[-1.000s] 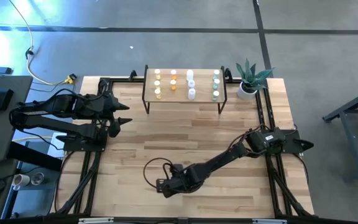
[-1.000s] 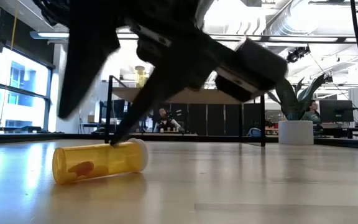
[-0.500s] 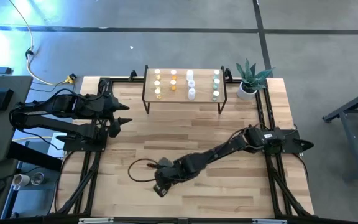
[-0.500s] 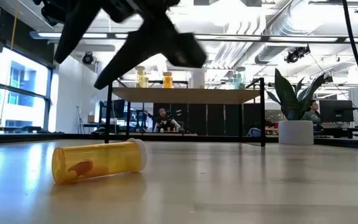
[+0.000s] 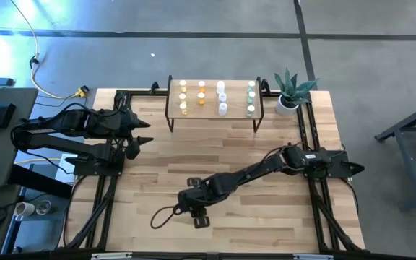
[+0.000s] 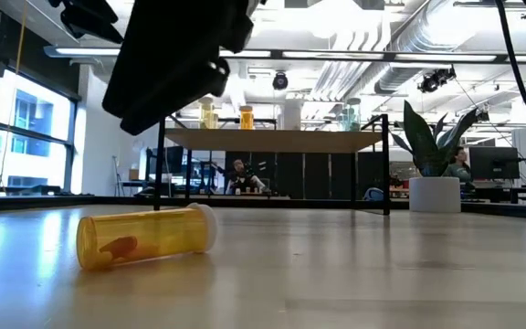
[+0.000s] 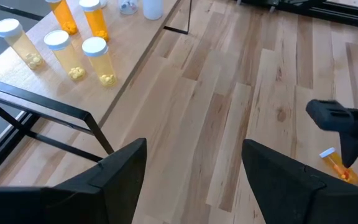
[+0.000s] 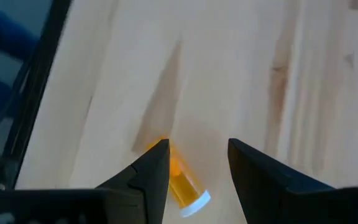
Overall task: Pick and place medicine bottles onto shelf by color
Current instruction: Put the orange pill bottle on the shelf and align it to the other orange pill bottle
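Note:
An orange medicine bottle (image 6: 144, 239) with a white cap lies on its side on the table near the front edge. It also shows in the right wrist view (image 8: 182, 182) and the left wrist view (image 7: 337, 167). My right gripper (image 8: 197, 146) hangs open above it, clear of it, as a dark shape (image 6: 176, 64) in the low view. The shelf (image 5: 214, 114) stands at the far edge and carries several upright bottles in rows: yellow (image 5: 183, 97), orange (image 5: 201, 94), white (image 5: 222, 97), greenish (image 5: 250, 99). My left gripper (image 7: 194, 162) waits open at the left (image 5: 141, 133).
A potted plant (image 5: 289, 92) stands at the far right corner beside the shelf. A dark cable (image 5: 166, 215) loops in the air by my right gripper. Bare wood lies between the shelf and the lying bottle. A person sits far behind the table (image 6: 238, 175).
My right gripper has risen off the lying orange bottle and rolled about its own pointing line by about a quarter turn. Its cable has swung toward the near edge. The bottle stays on its side where it was.

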You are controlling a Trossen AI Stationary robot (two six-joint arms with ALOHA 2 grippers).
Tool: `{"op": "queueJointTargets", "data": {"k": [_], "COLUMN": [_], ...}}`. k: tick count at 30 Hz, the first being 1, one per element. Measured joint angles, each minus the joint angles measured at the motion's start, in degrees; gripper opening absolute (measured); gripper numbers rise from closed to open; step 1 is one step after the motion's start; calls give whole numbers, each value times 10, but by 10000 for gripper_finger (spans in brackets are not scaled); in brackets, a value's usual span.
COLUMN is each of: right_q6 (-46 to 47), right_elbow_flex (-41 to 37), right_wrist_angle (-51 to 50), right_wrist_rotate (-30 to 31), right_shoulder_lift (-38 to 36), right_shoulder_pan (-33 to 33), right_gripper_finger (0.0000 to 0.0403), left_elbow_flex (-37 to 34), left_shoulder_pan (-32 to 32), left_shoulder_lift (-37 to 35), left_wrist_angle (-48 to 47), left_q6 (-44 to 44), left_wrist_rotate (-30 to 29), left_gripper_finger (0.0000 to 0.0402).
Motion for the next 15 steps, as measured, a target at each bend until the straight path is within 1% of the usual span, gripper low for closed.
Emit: {"op": "queueJointTargets", "data": {"k": [6, 9, 12, 15], "right_q6": [-100, -153, -188, -202], "right_elbow_flex": [-3, -3, -3, -4], "right_wrist_angle": [0, 0, 1, -2], "right_wrist_rotate": [-42, -48, -53, -61], "right_shoulder_lift": [5, 5, 6, 11], "right_shoulder_pan": [1, 4, 5, 5], "right_gripper_finger": [154, 154, 154, 154], "left_elbow_flex": [0, 0, 0, 0], "left_shoulder_pan": [0, 0, 0, 0], "left_shoulder_lift": [0, 0, 0, 0], "left_wrist_angle": [0, 0, 0, 0], "left_q6": [-15, -17, -21, -26], "left_wrist_rotate": [-1, -1, -1, -1], "left_gripper_finger": [255, 255, 255, 255]}}
